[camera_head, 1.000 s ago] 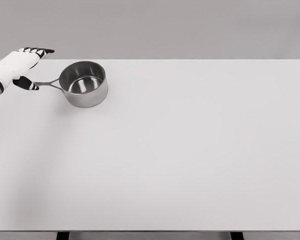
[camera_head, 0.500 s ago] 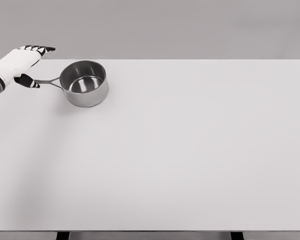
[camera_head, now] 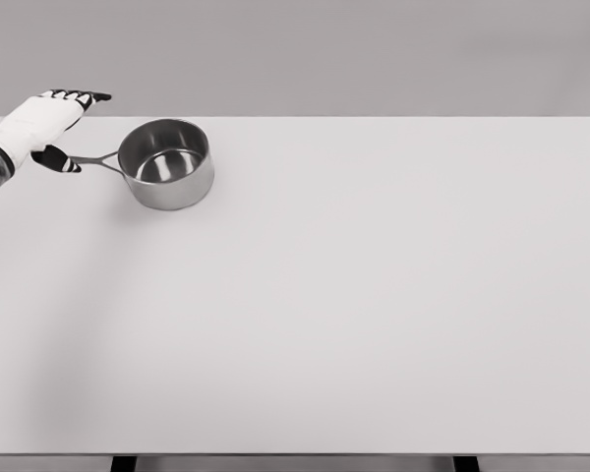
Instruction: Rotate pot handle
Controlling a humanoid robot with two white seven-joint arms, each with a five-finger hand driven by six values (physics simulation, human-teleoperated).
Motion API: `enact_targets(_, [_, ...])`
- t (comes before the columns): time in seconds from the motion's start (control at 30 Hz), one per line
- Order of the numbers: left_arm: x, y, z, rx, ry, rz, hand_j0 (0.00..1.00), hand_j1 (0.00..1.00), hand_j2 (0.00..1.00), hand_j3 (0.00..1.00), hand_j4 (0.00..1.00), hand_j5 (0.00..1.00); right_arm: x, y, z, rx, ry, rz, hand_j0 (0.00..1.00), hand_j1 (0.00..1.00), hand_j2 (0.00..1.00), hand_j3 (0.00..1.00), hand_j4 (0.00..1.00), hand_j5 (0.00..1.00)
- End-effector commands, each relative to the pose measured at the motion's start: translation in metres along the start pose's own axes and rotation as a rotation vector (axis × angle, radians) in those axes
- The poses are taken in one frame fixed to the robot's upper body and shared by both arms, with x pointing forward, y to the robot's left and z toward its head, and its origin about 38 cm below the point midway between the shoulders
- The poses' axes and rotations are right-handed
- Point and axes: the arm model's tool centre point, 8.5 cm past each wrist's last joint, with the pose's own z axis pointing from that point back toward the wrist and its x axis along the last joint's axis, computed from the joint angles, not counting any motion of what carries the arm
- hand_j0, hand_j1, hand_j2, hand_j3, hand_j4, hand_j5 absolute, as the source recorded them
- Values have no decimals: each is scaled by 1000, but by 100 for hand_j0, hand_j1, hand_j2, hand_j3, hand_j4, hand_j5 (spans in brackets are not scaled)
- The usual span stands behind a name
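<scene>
At far left of the white bench (camera_head: 354, 295): steel saucepan (camera_head: 166, 177), upright, handle (camera_head: 95, 160) pointing left. Left hand (camera_head: 41, 123) at handle tip, fingers extended, thumb (camera_head: 57, 159) touching handle end; no closed grasp visible.

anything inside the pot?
Nothing visible: the pot shows only its bare shiny floor and inner wall. The near wall hides the nearest strip of the floor. The left hand is at the handle tip, outside the bowl.
</scene>
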Motion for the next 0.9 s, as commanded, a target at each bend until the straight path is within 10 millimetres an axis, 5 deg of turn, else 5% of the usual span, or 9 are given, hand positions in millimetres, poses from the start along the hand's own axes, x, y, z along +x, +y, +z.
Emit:
enact_targets(0.0, [0, 0, -1, 1, -3, 1, 100, 100, 100, 100, 100, 100, 0, 0, 0, 0, 0, 0, 100, 100, 100, 100, 100, 100])
enact_targets(0.87, [-2, -3, -9, -6, -4, 5, 100, 100, 100, 100, 100, 100, 0, 0, 0, -1, 0, 0, 100, 100, 100, 100, 100, 100])
